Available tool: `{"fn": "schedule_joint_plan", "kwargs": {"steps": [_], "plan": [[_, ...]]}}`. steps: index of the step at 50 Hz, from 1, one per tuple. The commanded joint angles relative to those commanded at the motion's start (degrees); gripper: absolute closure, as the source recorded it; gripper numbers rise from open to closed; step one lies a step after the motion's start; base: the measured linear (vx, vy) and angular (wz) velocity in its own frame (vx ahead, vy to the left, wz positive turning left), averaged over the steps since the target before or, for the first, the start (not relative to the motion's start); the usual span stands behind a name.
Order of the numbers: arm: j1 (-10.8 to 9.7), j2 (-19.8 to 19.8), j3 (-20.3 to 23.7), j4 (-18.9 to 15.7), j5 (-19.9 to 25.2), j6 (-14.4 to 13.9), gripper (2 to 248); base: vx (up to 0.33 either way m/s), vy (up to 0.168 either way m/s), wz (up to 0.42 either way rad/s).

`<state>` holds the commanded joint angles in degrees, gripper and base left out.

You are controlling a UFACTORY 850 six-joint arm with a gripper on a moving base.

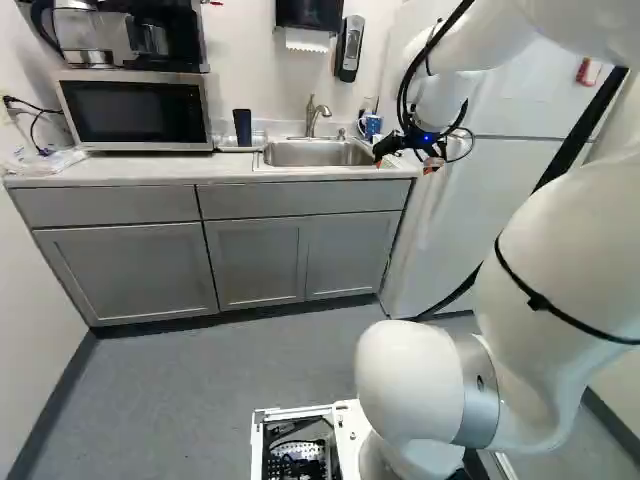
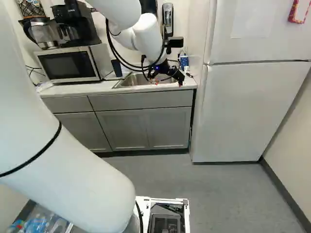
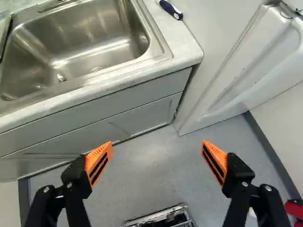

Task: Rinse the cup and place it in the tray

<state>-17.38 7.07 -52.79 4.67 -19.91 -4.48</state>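
My gripper (image 1: 405, 160) hangs over the counter's front edge near the sink's right end in the left base view. In the wrist view the gripper (image 3: 157, 153) is open, orange pads wide apart, nothing between them. A dark tumbler-like cup (image 1: 243, 127) stands upright left of the sink (image 1: 318, 153), at a low pale tray (image 1: 232, 146); whether it is in or behind the tray I cannot tell. A blue-and-white mug (image 2: 183, 59) stands at the back, right of the sink. The basin (image 3: 85, 42) shows no cup in the wrist view.
The faucet (image 1: 317, 112) rises behind the basin. A microwave (image 1: 137, 110) with a coffee maker on top stands at the counter's left. The white fridge (image 2: 248, 107) stands right of the counter. A blue-and-white handled tool (image 3: 170, 8) lies on the counter beside the sink.
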Motion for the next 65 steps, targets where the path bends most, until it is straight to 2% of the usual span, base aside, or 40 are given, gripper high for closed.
{"fn": "schedule_joint_plan", "kwargs": {"steps": [33, 65], "plan": [[2.98, 1.53, 8.20, -0.80, 11.99, 0.77, 3, 0.000, 0.000, 0.000], [7.55, 3.88, 20.76, -2.03, 30.37, 1.94, 3, 0.000, 0.000, 0.000]]}}
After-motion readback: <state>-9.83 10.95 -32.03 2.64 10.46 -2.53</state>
